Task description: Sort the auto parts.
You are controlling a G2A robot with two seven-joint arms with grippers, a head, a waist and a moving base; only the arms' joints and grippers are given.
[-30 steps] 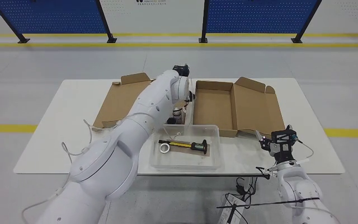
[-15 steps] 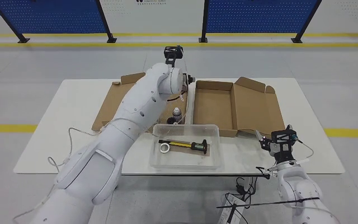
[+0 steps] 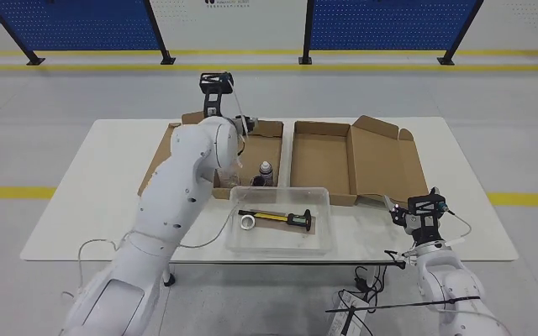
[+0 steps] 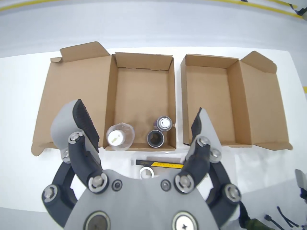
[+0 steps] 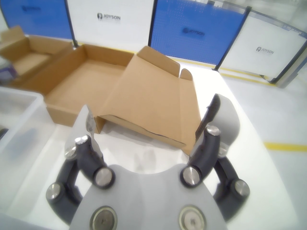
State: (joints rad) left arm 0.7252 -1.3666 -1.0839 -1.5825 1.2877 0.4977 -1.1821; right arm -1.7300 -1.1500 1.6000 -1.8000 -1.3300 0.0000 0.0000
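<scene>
Left wrist view looked down at a slant on the left box [image 4: 141,82], where three parts stood by its near wall: a clear bottle [image 4: 120,138], a black cup [image 4: 155,138], and a spray can [image 4: 163,123] just behind the cup. The left gripper [image 4: 139,107] hung high above them, its fingers spread wide and holding nothing. Its body covered only the display end of the caliper [image 4: 165,165] and part of the ring [image 4: 146,172] below the box. From the top view both lay whole in the tray [image 3: 315,239] near the front edge of the table [image 3: 109,185]. There the left arm crossed the left box, so the bottle was hard to make out. The cup was little more than a dark spot beside the can. The right gripper [image 5: 150,102] sat low over the table's right front corner, fingers wide apart and empty, facing the folded-out lid of the right box [image 5: 86,72]. The tray's corner was blurred and cut off at that view's edge.
</scene>
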